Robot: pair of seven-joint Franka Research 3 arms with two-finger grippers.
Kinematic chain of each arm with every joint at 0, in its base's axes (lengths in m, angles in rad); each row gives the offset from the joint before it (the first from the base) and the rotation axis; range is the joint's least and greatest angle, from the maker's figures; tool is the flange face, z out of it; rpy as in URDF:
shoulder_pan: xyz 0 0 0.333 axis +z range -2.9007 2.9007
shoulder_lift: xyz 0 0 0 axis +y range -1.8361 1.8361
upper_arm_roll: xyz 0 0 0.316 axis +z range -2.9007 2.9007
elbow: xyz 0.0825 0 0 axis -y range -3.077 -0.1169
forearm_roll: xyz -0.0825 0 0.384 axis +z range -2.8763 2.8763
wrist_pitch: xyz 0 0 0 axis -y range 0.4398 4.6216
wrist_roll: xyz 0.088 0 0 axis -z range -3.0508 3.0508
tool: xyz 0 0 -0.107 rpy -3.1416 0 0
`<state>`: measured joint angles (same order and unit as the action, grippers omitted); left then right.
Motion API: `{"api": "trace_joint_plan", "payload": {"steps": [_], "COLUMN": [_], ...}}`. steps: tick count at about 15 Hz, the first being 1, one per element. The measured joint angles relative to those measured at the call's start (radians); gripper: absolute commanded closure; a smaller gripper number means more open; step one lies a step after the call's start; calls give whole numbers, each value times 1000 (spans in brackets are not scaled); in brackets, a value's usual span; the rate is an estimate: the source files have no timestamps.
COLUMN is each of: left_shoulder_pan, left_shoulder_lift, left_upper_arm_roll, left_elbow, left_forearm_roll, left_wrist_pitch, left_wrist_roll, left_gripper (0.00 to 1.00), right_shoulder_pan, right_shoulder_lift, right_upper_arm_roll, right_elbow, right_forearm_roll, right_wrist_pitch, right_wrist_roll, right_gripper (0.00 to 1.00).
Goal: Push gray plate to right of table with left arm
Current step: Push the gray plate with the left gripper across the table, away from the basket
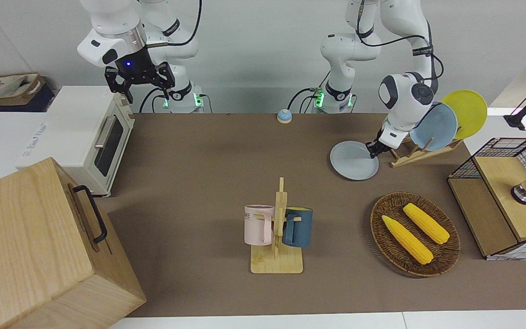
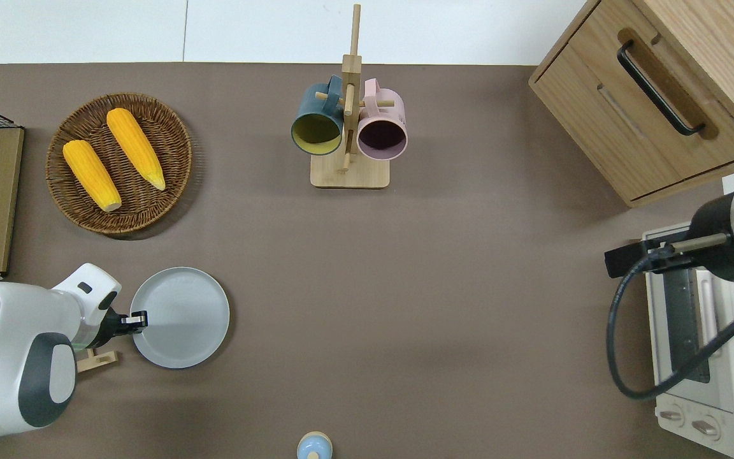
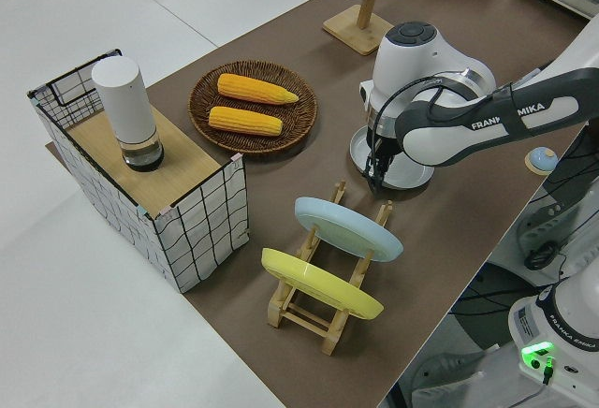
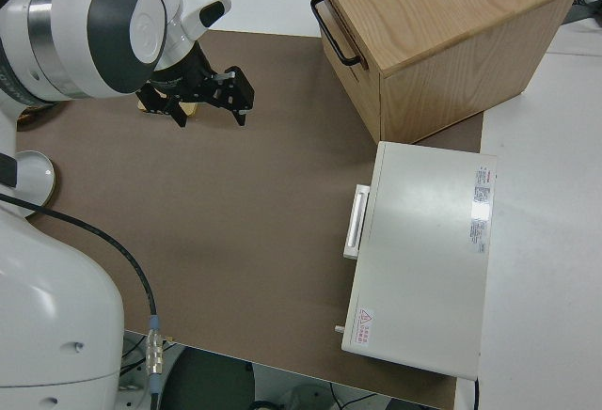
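Gray plate [image 2: 180, 317] lies flat on the desk [image 2: 405, 287], nearer the robots than the corn basket [image 2: 119, 162]. Left gripper [image 2: 139, 319] touches its rim on the plate-rack side; whether its jaws are spread or together I cannot tell. Right arm is parked.
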<state>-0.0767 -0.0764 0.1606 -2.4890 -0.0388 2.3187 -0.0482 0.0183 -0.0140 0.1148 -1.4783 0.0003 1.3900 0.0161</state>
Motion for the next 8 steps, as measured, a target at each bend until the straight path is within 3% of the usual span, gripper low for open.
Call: {"api": "trace_joint_plan", "payload": {"steps": [8], "left_shoulder_pan": [-65], "left_shoulder_lift": [32], "left_upper_arm_roll": [-88], "left_elbow": [25], "left_forearm_roll": [-18], "left_wrist_pitch": [2], "left_wrist_roll": [-198], "left_gripper": [1000], "right_shoulder_pan": [0], "right_shoulder_lift": [0], "right_upper_arm_roll": [0], "right_elbow": [0], "right_forearm_roll": [0], "right_wrist_pitch": [0], "right_wrist_roll": [0], "right_gripper": [17]}}
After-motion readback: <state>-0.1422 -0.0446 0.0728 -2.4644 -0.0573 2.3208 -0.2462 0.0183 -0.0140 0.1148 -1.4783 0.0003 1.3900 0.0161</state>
